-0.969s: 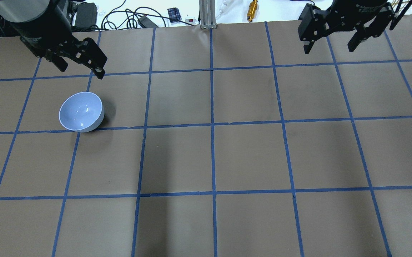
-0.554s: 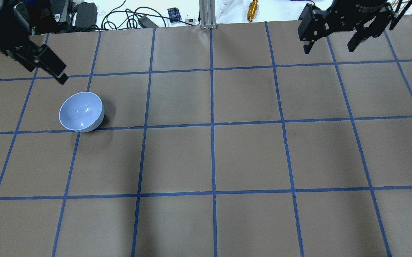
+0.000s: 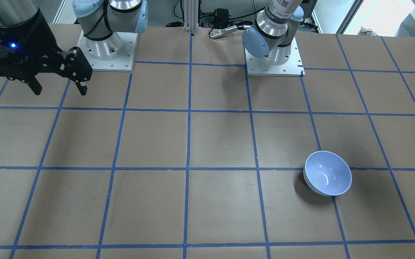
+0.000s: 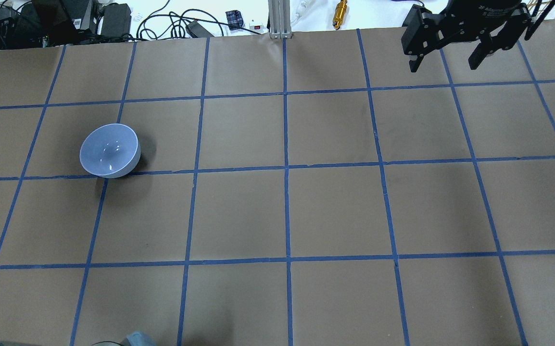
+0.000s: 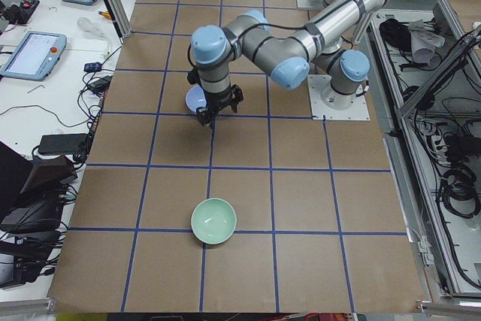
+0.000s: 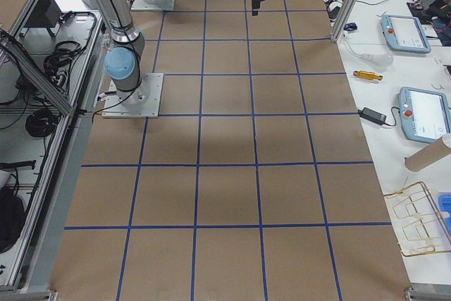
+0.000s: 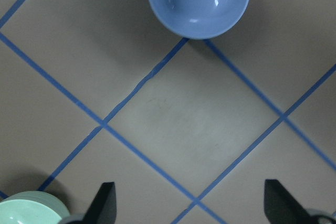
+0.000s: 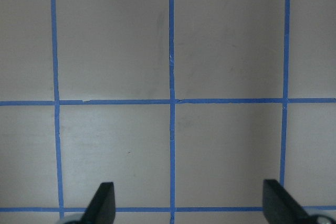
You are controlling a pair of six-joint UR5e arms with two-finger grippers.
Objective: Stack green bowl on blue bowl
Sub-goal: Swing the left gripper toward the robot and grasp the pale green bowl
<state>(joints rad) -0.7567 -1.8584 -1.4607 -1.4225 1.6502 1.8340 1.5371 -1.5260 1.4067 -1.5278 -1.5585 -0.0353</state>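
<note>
Hovering between the blue bowl point(image 4: 109, 150) and the green bowl point(image 5: 214, 220), the left gripper point(image 7: 191, 195) has jaws wide; the right gripper point(image 4: 443, 65) likewise.

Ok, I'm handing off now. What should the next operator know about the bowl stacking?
Left gripper: open, empty, hovering between the two bowls.
Right gripper: open, empty, over the table's right side, far from both.
Blue bowl: upright on the table, empty.
Green bowl: upright near the table's left end, apart from it.
Done: nothing yet.
Left: grasp the green bowl, set it in the blue bowl.
</note>
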